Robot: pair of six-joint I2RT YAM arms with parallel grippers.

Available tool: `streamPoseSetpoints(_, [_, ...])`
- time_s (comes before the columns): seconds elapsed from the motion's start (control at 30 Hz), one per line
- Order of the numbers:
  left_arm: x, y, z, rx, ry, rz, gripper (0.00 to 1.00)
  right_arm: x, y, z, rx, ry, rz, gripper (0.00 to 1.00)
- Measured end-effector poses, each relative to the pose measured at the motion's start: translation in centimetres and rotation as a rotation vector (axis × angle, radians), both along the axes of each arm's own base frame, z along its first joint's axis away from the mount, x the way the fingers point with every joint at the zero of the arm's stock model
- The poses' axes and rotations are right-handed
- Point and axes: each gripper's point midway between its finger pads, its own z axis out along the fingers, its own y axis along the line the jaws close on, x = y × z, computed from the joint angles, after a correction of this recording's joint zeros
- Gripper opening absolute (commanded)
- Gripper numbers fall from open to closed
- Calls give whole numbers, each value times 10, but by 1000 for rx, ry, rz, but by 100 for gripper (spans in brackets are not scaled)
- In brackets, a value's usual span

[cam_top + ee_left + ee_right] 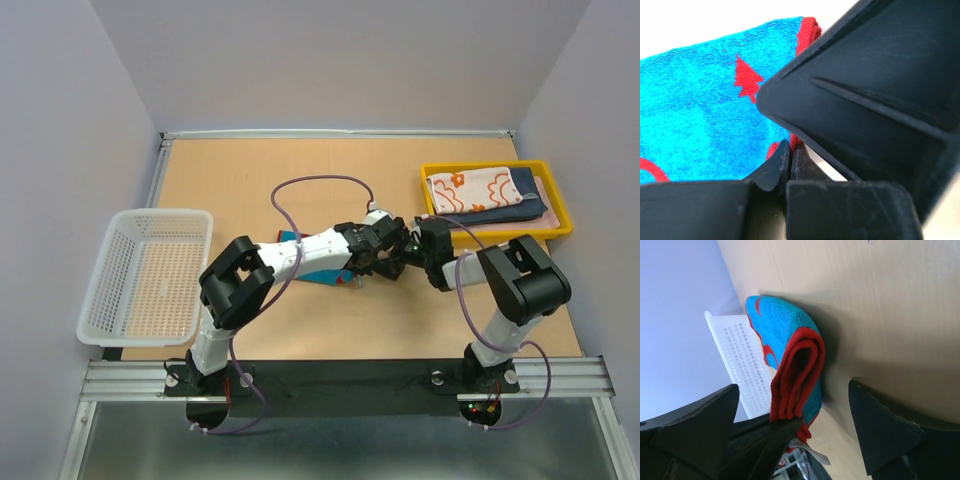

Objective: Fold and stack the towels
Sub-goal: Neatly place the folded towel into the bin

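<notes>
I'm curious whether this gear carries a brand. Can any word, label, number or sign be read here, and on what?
None can be read in any view.
The blue-and-red towel: red shapes only, no letters.
The orange-patterned towel in the yellow tray: swirls, no words.
A small pale tag below the blue-and-red towel in the right wrist view: too blurred to read.

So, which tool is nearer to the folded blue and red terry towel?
Left. The left tool is shut on the blue and red towel; the right tool is open around its folded end, not visibly touching.
</notes>
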Motion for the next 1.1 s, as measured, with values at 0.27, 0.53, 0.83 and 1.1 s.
streamPoseSetpoints(0.27, [-3,-7,3,-31,8,-8,0,7,16,-1,90,42,-47,90])
streamPoseSetpoints(0.53, [-13,-16,-4,-67,27,-25,0,4,22,-3,107,43,-71,85])
streamPoseSetpoints(0.83, [-12,-20,-4,-89,27,-15,0,-3,27,-10,94,75,-78,60])
streamPoseSetpoints(1.1, [-11,-26,3,-116,39,-17,30,-12,23,-22,34,108,-82,9])
